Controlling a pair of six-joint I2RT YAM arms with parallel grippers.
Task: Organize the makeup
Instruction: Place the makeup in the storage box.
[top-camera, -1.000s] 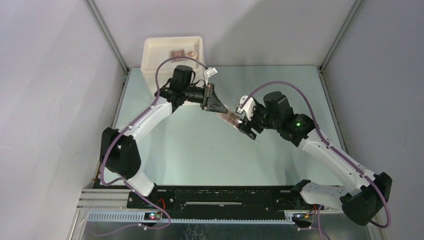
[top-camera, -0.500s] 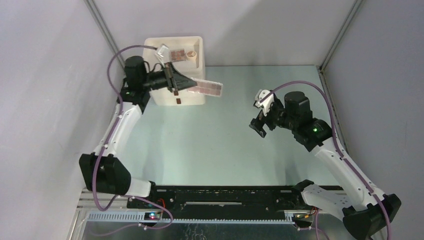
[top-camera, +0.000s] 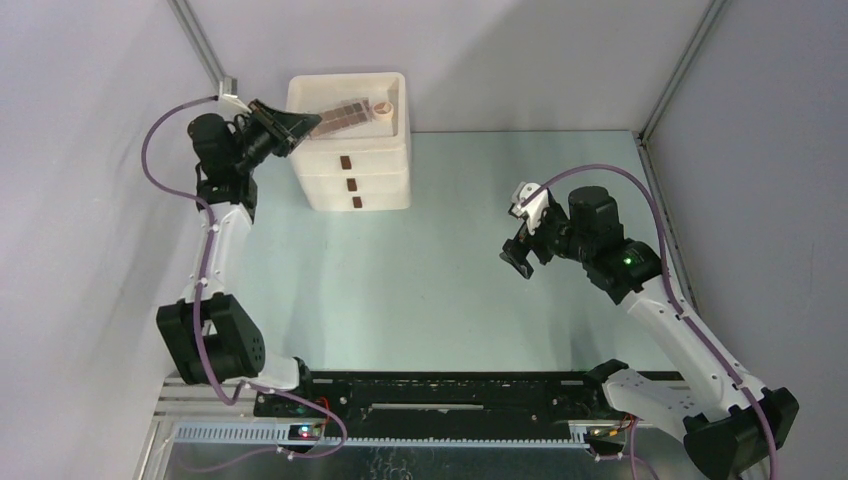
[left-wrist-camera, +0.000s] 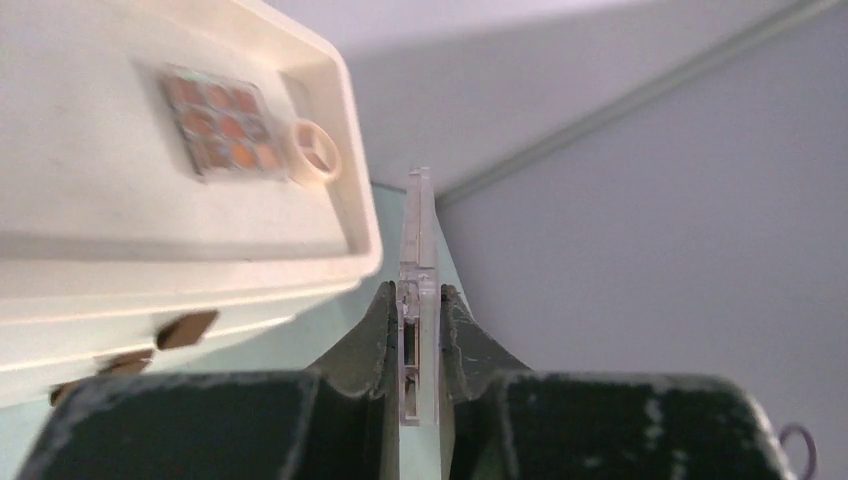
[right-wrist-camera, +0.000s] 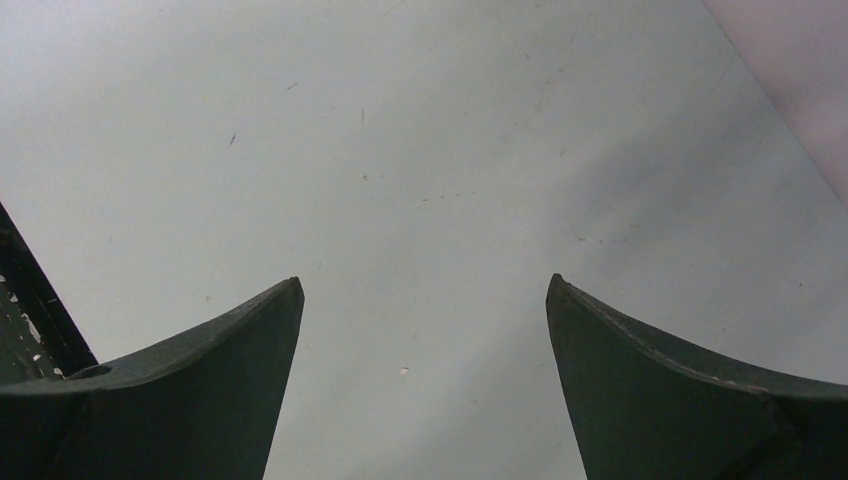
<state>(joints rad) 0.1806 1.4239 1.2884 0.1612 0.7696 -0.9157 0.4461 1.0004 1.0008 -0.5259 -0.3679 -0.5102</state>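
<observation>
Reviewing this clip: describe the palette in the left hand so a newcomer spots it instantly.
Find the cream three-drawer box in the far-left corner of the table. At its top-left edge the left hand grips a thin clear-cased palette. Unlike the other palette, lying flat in the top tray beside a small ring, this one is held between the fingers.

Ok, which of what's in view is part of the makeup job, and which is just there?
Job:
- palette, held in left end effector
- second palette, in top of drawer box
- round item beside it
- the box itself, as storage

Just there:
- table
- right end effector, open and empty
</observation>
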